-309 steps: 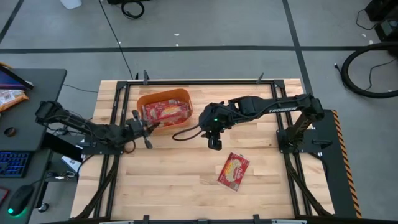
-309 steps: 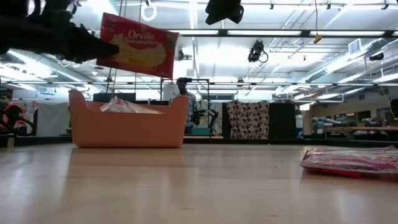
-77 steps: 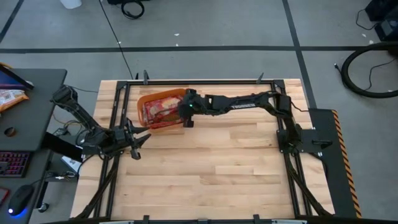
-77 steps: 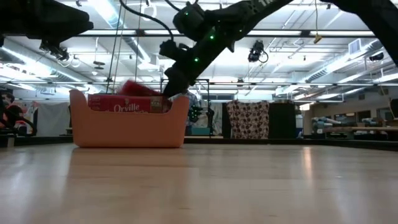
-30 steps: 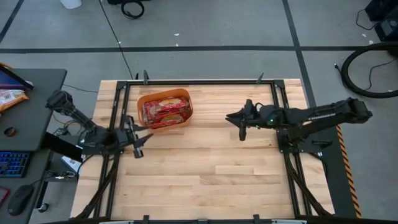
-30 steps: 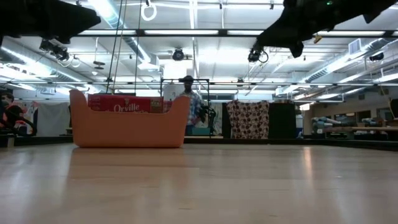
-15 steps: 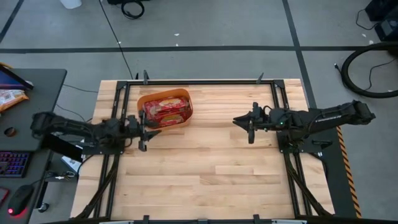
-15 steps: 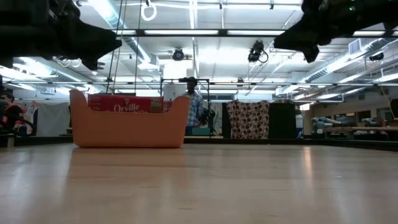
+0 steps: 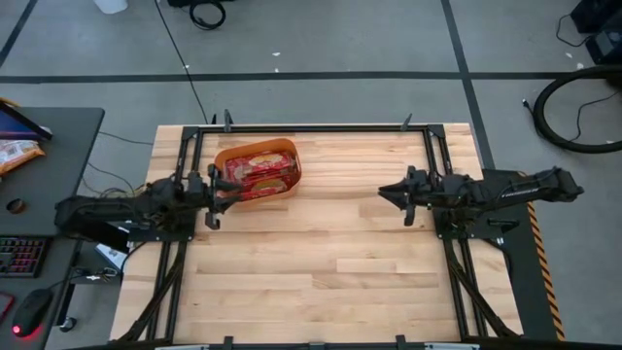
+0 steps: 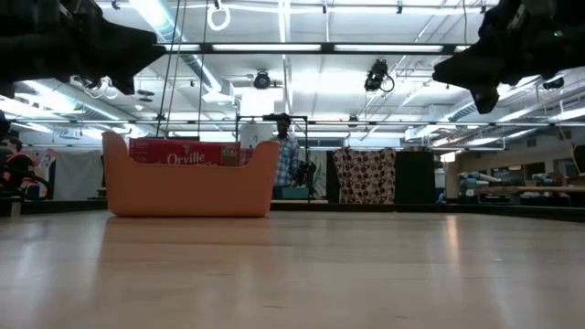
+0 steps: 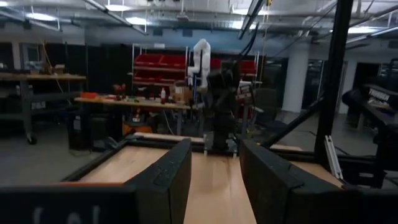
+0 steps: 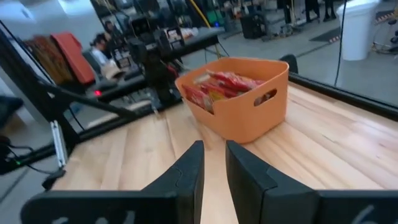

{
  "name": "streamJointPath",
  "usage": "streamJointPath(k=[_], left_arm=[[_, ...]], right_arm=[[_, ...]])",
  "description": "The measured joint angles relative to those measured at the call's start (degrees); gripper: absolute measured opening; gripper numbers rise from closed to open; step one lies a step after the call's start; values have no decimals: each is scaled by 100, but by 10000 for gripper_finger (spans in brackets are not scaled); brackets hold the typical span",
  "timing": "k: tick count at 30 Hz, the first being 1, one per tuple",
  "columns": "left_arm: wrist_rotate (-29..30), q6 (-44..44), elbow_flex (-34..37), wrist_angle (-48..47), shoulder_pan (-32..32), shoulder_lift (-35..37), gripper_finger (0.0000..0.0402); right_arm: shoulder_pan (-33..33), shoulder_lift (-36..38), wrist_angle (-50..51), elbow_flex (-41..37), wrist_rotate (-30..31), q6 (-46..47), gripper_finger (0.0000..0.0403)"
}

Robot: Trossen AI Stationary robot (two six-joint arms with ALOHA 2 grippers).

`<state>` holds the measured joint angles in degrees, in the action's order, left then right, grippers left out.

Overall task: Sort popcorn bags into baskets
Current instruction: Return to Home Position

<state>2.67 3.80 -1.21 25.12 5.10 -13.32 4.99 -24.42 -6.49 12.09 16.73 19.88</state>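
Popcorn bags in orange basket, seemingly stacked

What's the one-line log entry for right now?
bags: inside basket | left hand: open, empty, beside basket | right hand: open, empty, over table, right side

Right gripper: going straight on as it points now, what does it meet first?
Probably the orange basket of popcorn bags; the right gripper rides high, so it might clear the rim.

Smooth plastic basket, glossy popcorn bags, wooden table
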Motion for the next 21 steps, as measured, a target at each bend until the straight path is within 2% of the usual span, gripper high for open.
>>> streamJointPath(k=[8, 14, 21], left_arm=[[132, -322, 0, -934, -2, 1331, 141], [211, -362, -153, -1245, 122, 1321, 141], [211, -566, -155, -1125, 119, 1322, 141]], right_arm=[[93, 695, -269, -505, 26, 195, 71], [103, 956, -228, -682, 76, 219, 71], [101, 1245, -364, -1127, 314, 98, 71]])
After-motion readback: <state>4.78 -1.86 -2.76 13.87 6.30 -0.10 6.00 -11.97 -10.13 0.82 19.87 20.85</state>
